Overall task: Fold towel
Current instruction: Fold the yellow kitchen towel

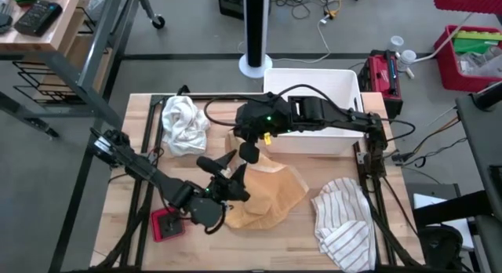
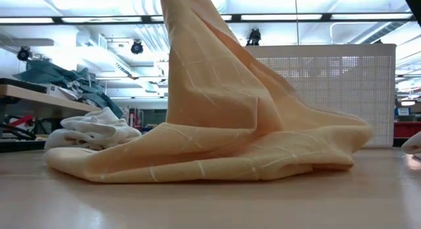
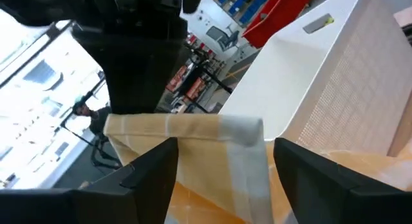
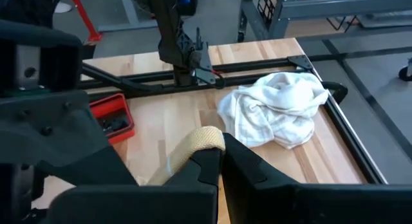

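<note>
The tan towel (image 1: pixel 274 196) lies bunched at mid-table, and one part of it is drawn up into a peak (image 2: pixel 191 58) that leaves the low view at the top. My right gripper (image 1: pixel 252 153) is above the towel's far left part, shut on that raised part. My left gripper (image 1: pixel 227 172) is level beside the raised cloth, on its near left side, and is open. A band of the hanging towel (image 3: pixel 193 130) runs between its two fingers (image 3: pixel 151 166). My right gripper pinches a rolled fold of the towel (image 4: pixel 205 140) between its two shut fingers, slanting down from the right side. The fold sticks out just past the fingertips. The cloth hangs below in a cone, and its lower part (image 2: pixel 217 156) rests on the table. My left gripper has a finger on either side of the hanging band; whether they touch it I cannot tell.
A white towel (image 1: pixel 184 124) lies crumpled at the far left and a striped towel (image 1: pixel 345 222) at the near right. A white bin (image 1: pixel 314 108) stands along the far edge. A small red box (image 1: pixel 167 223) sits near the left arm.
</note>
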You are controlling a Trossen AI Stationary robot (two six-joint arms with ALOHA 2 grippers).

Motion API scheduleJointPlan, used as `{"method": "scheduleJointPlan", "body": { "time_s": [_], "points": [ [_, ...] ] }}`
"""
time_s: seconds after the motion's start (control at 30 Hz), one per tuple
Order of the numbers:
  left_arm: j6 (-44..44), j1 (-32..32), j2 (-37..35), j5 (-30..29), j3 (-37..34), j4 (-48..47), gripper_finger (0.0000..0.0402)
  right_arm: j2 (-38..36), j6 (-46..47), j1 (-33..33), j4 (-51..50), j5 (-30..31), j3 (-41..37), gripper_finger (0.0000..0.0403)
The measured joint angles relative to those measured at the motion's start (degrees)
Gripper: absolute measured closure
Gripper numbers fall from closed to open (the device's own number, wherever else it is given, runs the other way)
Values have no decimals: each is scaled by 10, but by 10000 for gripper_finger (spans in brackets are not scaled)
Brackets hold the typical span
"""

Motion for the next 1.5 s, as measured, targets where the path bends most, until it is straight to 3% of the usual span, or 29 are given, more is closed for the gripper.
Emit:
{"method": "scheduleJointPlan", "body": {
  "time_s": [0.23, 0.7, 1.1, 1.3, 1.5],
  "points": [
    [-21, 5, -3, -1, 0, 1, 209, 0, -2, 0, 2, -4, 0, 403],
    [16, -2, -11, -1, 2, 2, 390, -1, -2, 0, -12, -5, 0, 403],
    [-4, -28, -45, -1, 0, 2, 401, -21, -12, 0, -45, -5, 0, 394],
    [12, -73, -85, -1, 21, 2, 401, -64, -60, -1, -71, -17, 1, 344],
    [126, -102, -117, 8, 127, 2, 401, -120, -116, -3, -91, -50, 1, 292]
  ]
}}
